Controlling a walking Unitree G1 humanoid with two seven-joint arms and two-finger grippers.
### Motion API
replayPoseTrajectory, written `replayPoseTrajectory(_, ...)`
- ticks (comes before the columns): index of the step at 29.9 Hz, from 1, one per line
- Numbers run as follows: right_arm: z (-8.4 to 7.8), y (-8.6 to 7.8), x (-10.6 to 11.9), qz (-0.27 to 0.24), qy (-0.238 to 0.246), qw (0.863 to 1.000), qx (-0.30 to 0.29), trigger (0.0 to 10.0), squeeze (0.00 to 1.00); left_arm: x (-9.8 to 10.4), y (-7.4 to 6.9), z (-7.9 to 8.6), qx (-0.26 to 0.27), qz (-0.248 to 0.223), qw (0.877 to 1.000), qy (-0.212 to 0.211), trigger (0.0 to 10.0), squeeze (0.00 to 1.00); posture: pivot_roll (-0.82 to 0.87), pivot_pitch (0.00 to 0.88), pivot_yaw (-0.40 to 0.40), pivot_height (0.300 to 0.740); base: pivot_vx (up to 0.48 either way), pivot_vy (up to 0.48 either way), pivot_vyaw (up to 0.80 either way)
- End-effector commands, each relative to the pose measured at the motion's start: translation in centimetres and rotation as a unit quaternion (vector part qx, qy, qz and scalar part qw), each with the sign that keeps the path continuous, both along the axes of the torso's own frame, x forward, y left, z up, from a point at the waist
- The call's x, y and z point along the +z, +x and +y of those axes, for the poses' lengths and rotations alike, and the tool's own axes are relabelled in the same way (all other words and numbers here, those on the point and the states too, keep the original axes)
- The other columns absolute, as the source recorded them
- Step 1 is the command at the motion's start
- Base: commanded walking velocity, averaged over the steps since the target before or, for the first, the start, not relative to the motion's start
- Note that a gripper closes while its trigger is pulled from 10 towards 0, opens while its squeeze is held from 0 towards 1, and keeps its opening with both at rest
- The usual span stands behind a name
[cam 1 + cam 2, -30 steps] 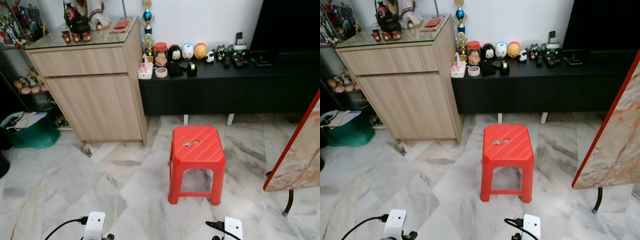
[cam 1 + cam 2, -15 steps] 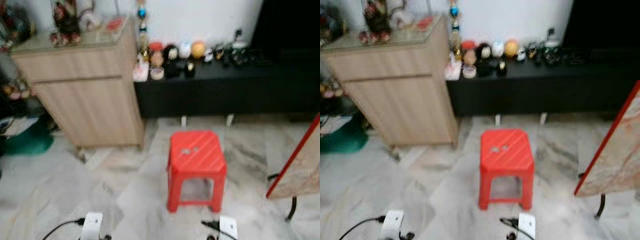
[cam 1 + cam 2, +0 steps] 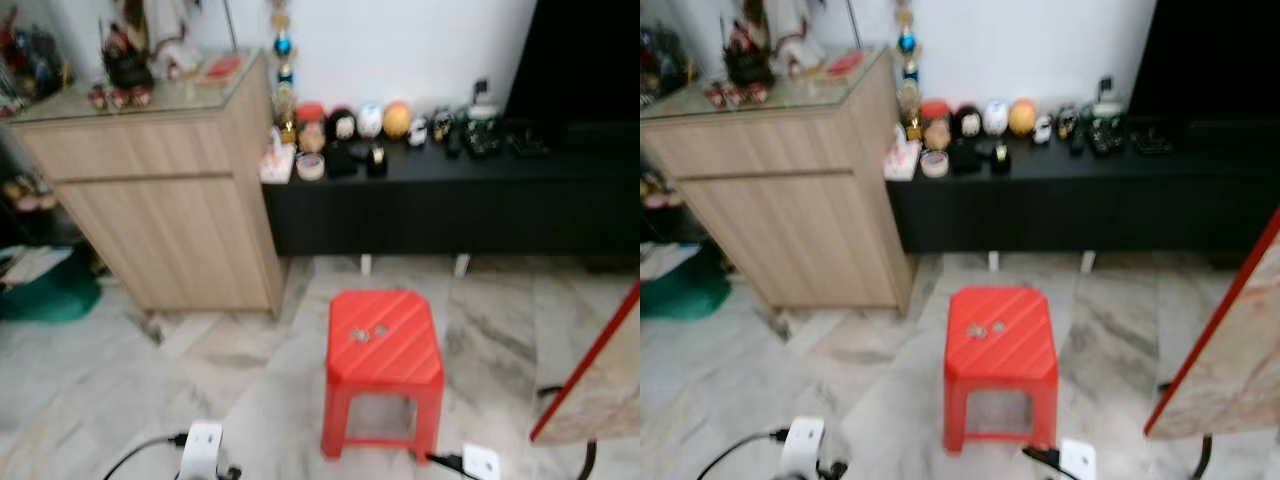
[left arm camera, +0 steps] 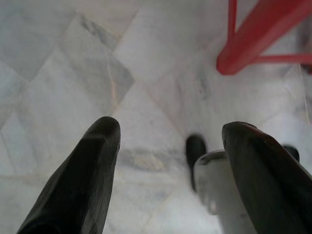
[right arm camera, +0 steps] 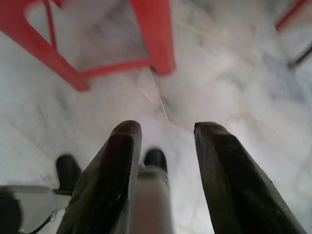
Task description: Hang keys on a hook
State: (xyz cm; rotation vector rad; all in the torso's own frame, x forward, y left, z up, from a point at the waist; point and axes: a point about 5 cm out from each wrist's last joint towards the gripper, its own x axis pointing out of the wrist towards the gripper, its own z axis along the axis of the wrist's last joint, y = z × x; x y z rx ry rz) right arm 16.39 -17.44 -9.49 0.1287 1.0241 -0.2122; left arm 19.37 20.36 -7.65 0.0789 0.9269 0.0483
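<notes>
Left eye view: small, seemingly silvery keys (image 3: 359, 334)

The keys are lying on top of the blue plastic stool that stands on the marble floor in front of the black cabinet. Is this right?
Not quite: the stool is red, not blue, as the left eye view shows. The rest holds: the keys lie on its top, and it stands on the marble floor in front of the black cabinet.

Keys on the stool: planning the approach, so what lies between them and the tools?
Bare marble floor and stool front, in the left eye view; keys sit on top.
</notes>
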Motion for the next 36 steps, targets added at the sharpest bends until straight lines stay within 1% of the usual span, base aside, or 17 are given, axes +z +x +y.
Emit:
replayPoseTrajectory(1, 1.3, 0.5, 0.1, -0.009, 0.015, 1.000, 0.008, 10.0, 0.00, 0.0, -0.3, 0.9, 0.005, 0.005, 1.000, 0.011, 10.0, 0.00, -0.04, 0.000, 0.041, 0.740, 0.319, 0.000, 0.00)
replayPoseTrajectory(5, 1.2, 0.6, 0.2, -0.009, 0.011, 1.000, 0.017, 10.0, 0.00, 0.0, -0.2, 0.9, 0.006, 0.004, 1.000, 0.011, 10.0, 0.00, -0.04, 0.000, 0.039, 0.740, 0.320, 0.000, 0.00)
replayPoseTrajectory(9, 1.2, 0.7, 0.3, -0.014, 0.008, 0.999, 0.027, 10.0, 0.00, 0.0, -0.2, 0.9, 0.006, 0.004, 1.000, 0.011, 10.0, 0.00, -0.04, 0.000, 0.039, 0.740, 0.318, 0.000, 0.67)
replayPoseTrajectory(13, 1.3, 0.7, 0.2, -0.016, 0.017, 1.000, 0.019, 10.0, 0.00, 0.0, -0.2, 0.9, 0.006, 0.004, 1.000, 0.011, 10.0, 0.00, -0.04, 0.000, 0.038, 0.740, 0.320, 0.000, 0.80)
replayPoseTrajectory(15, 1.3, 0.6, 0.2, -0.013, 0.025, 1.000, 0.010, 10.0, 0.00, 0.0, -0.2, 0.9, 0.006, 0.004, 1.000, 0.011, 10.0, 0.00, -0.04, 0.000, 0.038, 0.740, 0.270, 0.000, 0.00)
replayPoseTrajectory(24, 1.3, 0.8, 0.3, -0.029, 0.026, 0.999, 0.012, 10.0, 0.00, 0.1, -0.2, 0.9, 0.001, -0.004, 1.000, 0.014, 10.0, 0.00, -0.04, 0.000, 0.037, 0.740, 0.000, 0.000, 0.00)
replayPoseTrajectory(25, 1.3, 0.9, 0.4, -0.040, 0.025, 0.999, 0.018, 10.0, 0.00, 0.4, 0.4, 0.6, -0.006, -0.026, 1.000, 0.016, 10.0, 0.00, -0.04, 0.000, 0.038, 0.740, 0.000, 0.000, 0.00)
replayPoseTrajectory(26, 1.3, 0.9, 0.4, -0.040, 0.025, 0.999, 0.018, 10.0, 0.00, 0.4, 0.4, 0.6, -0.006, -0.026, 1.000, 0.016, 10.0, 0.00, -0.04, 0.000, 0.038, 0.740, 0.000, 0.000, 0.00)
replayPoseTrajectory(27, 1.3, 1.0, 0.5, -0.048, 0.024, 0.998, 0.020, 10.0, 0.00, 0.9, 1.1, 0.0, -0.012, -0.062, 0.998, 0.013, 10.0, 0.00, -0.04, 0.001, 0.038, 0.740, 0.000, 0.000, 0.00)
replayPoseTrajectory(28, 1.3, 1.1, 0.5, -0.053, 0.022, 0.998, 0.021, 10.0, 0.00, 1.1, 1.3, -0.3, -0.013, -0.083, 0.996, 0.012, 10.0, 0.00, -0.04, 0.002, 0.038, 0.740, 0.000, 0.000, 0.00)
replayPoseTrajectory(29, 1.2, 1.2, 0.6, -0.060, 0.015, 0.998, 0.026, 10.0, 0.00, 1.3, 1.4, -0.5, -0.009, -0.100, 0.995, 0.010, 10.0, 0.00, -0.03, 0.002, 0.035, 0.740, 0.000, 0.000, 0.00)
replayPoseTrajectory(31, 1.2, 1.4, 0.9, -0.084, 0.017, 0.996, 0.027, 10.0, 0.00, 1.6, 1.5, -0.7, -0.002, -0.131, 0.991, 0.008, 10.0, 0.00, -0.03, 0.003, 0.033, 0.740, 0.000, 0.000, 0.00)
replayPoseTrajectory(33, 1.2, 1.7, 1.2, -0.107, 0.012, 0.993, 0.043, 10.0, 0.00, 2.0, 1.7, -0.6, 0.002, -0.158, 0.987, 0.005, 10.0, 0.00, -0.04, 0.005, 0.031, 0.740, 0.000, 0.000, 0.00)
replayPoseTrajectory(34, 0.6, 3.9, 2.5, -0.156, 0.000, 0.986, 0.055, 10.0, 0.00, 3.5, 3.8, -0.2, 0.004, -0.196, 0.981, 0.001, 10.0, 0.00, -0.04, 0.006, 0.031, 0.740, 0.000, 0.000, 0.00)
replayPoseTrajectory(35, -0.2, 6.9, 4.6, -0.214, -0.011, 0.975, 0.058, 10.0, 0.00, 5.1, 5.7, 0.0, -0.002, -0.232, 0.973, 0.003, 10.0, 0.00, -0.04, 0.006, 0.030, 0.740, 0.000, 0.000, 0.00)
replayPoseTrajectory(36, -0.7, 8.9, 6.3, -0.254, -0.018, 0.965, 0.060, 10.0, 0.00, 6.3, 7.0, 0.1, -0.007, -0.257, 0.966, 0.004, 10.0, 0.00, -0.04, 0.006, 0.030, 0.740, 0.000, 0.000, 0.00)
